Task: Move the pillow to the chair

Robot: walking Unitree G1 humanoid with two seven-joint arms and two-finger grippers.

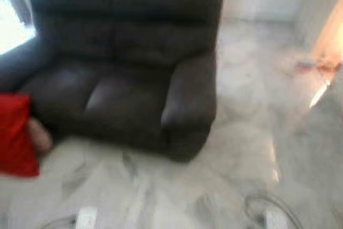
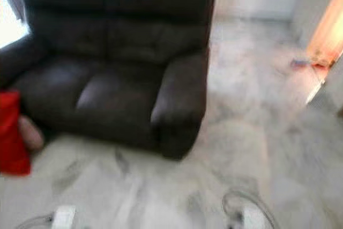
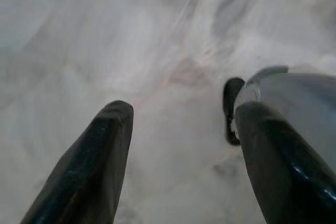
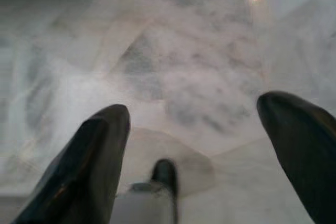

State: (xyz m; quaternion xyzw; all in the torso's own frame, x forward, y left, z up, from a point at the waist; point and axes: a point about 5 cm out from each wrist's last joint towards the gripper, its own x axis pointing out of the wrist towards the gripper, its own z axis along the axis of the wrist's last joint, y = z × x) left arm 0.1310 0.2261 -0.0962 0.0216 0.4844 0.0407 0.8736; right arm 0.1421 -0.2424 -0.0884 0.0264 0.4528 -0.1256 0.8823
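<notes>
A red pillow-like shape [image 1: 15,135] shows at the far left edge, beside the front left corner of a dark brown two-seat sofa [image 1: 126,68]; a pinkish rounded thing [image 1: 40,135] touches it, too blurred to identify. My left gripper [image 3: 184,114] hangs open over pale marble floor, nothing between its black fingers [image 3: 89,166]. My right gripper [image 4: 194,108] is likewise open over the floor, holding nothing. Both arms hang low, their silver ends [image 1: 86,218] [image 1: 270,219] at the bottom of the head views. The whole picture is blurred.
Grey-veined white marble floor [image 1: 241,132] spreads in front and to the right of the sofa. A bright window lies at the left behind the sofa arm. An orange-lit opening [image 1: 329,41] with small things on the floor sits far right.
</notes>
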